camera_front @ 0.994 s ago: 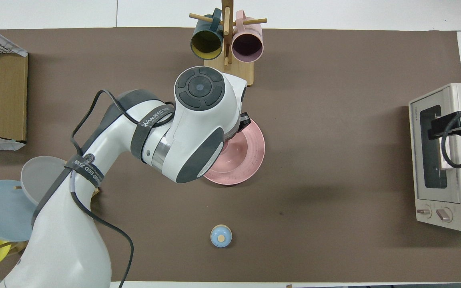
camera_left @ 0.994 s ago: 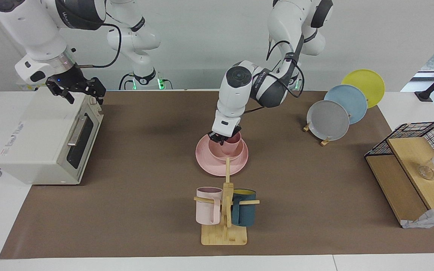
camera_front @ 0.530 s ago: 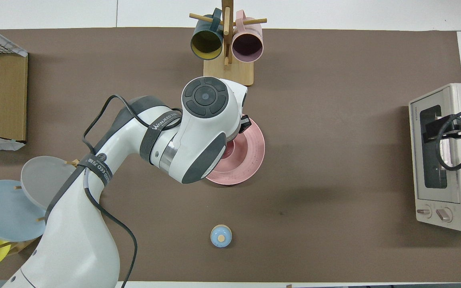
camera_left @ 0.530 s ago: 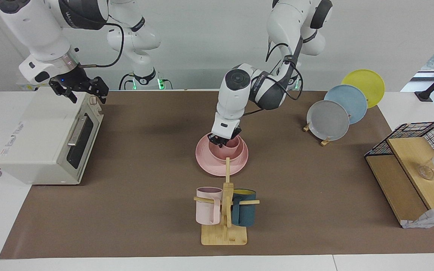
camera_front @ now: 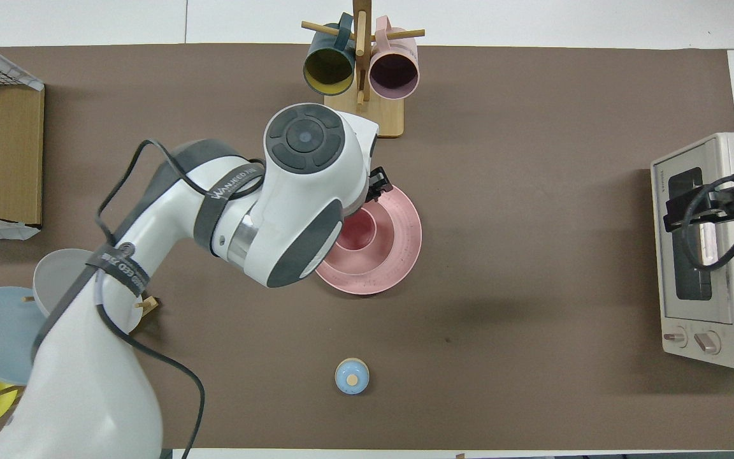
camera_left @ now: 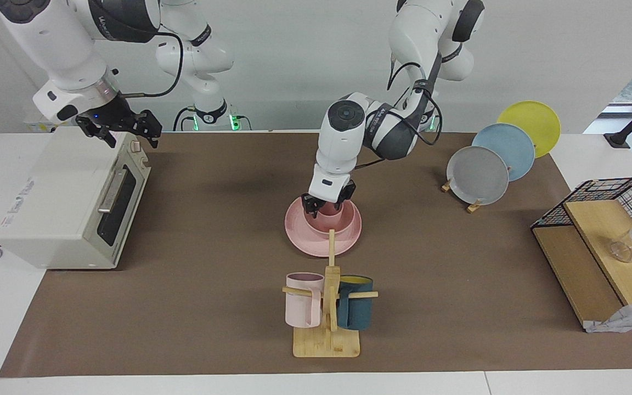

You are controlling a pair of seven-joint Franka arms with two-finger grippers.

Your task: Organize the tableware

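Note:
The pink plate (camera_left: 300,237) lies at the middle of the table, and it also shows in the overhead view (camera_front: 402,255). The pink bowl (camera_left: 343,220) stands on it. The small pink cup (camera_left: 328,210) stands upright in the bowl, its inside showing from above (camera_front: 359,233). My left gripper (camera_left: 327,201) is open just over the cup, one finger on each side of its rim. From above the left arm hides part of the bowl. My right gripper (camera_left: 124,131) is open and empty over the toaster oven's top (camera_left: 58,181), where it waits.
A wooden mug rack (camera_left: 327,343) with a pale pink mug (camera_left: 300,302) and a dark blue mug (camera_left: 355,307) stands farther from the robots than the plate. Grey, blue and yellow plates (camera_left: 478,174) stand in a rack. A wire basket shelf (camera_left: 596,241) is at the left arm's end. A small blue round object (camera_front: 352,376) lies nearer to the robots.
The left gripper let go of the cup, opened its fingers and rose slightly. The right gripper shifted slightly over the toaster oven.

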